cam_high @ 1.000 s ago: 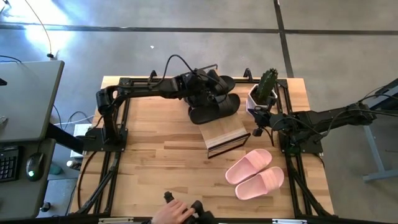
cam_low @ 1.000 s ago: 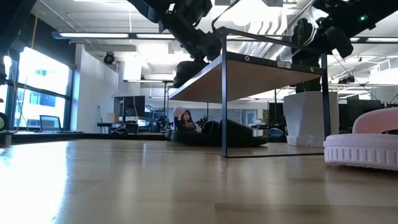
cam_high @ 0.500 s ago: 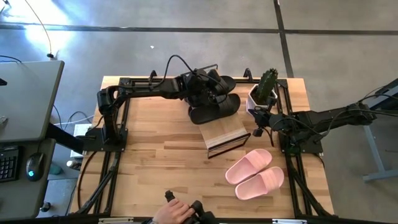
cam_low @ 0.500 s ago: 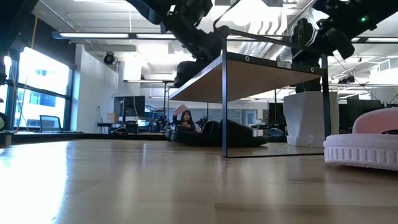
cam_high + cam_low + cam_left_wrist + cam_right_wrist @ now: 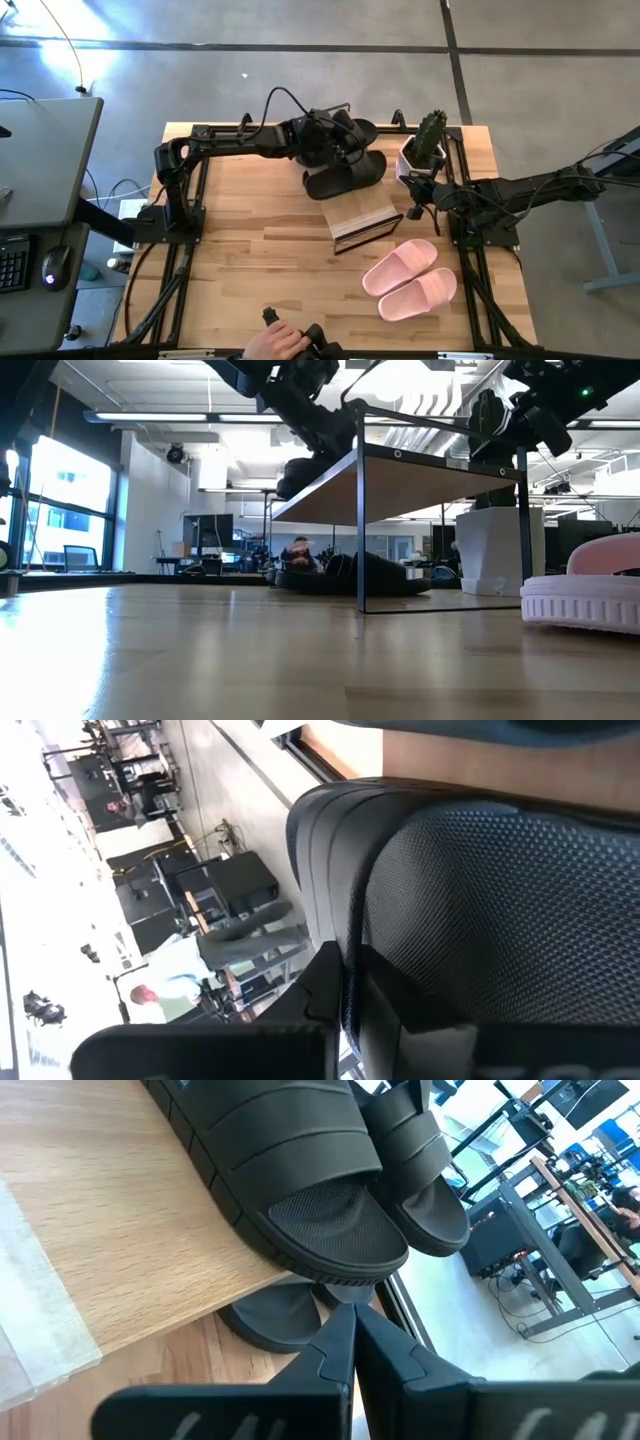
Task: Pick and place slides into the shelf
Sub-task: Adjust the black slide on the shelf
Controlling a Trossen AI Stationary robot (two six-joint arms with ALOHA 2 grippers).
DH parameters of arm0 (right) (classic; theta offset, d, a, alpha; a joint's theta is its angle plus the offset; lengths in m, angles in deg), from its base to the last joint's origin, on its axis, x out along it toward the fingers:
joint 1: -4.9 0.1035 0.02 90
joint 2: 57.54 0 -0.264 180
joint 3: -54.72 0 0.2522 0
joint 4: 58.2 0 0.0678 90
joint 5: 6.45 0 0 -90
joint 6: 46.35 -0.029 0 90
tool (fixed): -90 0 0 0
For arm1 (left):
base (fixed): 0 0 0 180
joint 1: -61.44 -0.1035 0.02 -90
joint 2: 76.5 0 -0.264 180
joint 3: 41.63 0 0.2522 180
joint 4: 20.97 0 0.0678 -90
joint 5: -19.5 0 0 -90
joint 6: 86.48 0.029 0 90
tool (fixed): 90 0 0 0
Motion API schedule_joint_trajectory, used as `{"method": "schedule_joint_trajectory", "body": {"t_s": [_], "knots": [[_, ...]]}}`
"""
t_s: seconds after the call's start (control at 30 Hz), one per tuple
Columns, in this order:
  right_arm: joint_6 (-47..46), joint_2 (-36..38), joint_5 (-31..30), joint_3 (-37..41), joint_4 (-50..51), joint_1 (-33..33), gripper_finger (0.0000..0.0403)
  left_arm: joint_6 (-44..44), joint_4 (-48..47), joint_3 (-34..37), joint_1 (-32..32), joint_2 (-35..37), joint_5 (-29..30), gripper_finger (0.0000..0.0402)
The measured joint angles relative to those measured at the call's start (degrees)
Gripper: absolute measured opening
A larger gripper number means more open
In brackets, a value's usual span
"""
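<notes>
Left gripper (image 5: 345, 152) is sitting closed at the black slides (image 5: 345, 170), far side of the shelf (image 5: 362, 220).
Matte, pebble-textured footbeds are lying on a flat wooden board; pink pair (image 5: 410, 279) near-right, cactus pot (image 5: 420, 155) crowding right; right gripper (image 5: 352, 1330) is hanging closed.

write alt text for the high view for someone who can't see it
Seen from above, the left gripper is shut at the black slides on the shelf near the table's far edge. The right gripper waits shut beside a potted cactus, and a pink pair of slides lies on the table. A person's hand shows at the near edge.
</notes>
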Motion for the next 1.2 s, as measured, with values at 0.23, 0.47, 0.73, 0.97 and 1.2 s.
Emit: {"method": "schedule_joint_trajectory", "body": {"t_s": [0.23, 0.47, 0.73, 0.97, 1.2], "knots": [[-1.42, -0.01, -0.01, 0.0, 1.23, -0.01, 0.0, 0.01, -1.93, -0.07, -0.04, 0.68, -0.38, 0.0002], [-1.33, -0.01, -0.02, 0.0, 1.11, -0.11, 0.0, -0.2, -6.12, -0.07, -0.02, 4.9, -4.74, 0.0001], [-1.77, 0.0, -0.02, 0.0, 1.02, -0.11, 0.0, 0.25, -9.94, -0.11, -0.54, 4.81, -7.27, 0.0], [-2.09, -0.01, -0.02, 0.0, 1.01, -0.11, 0.0, -2.0, -8.89, -0.11, -1.64, 4.61, -10.78, 0.0], [-2.11, 0.0, -0.02, 0.0, 1.03, -0.11, 0.0, -1.04, -7.42, -0.09, -1.55, 3.1, -9.83, 0.0]]}}
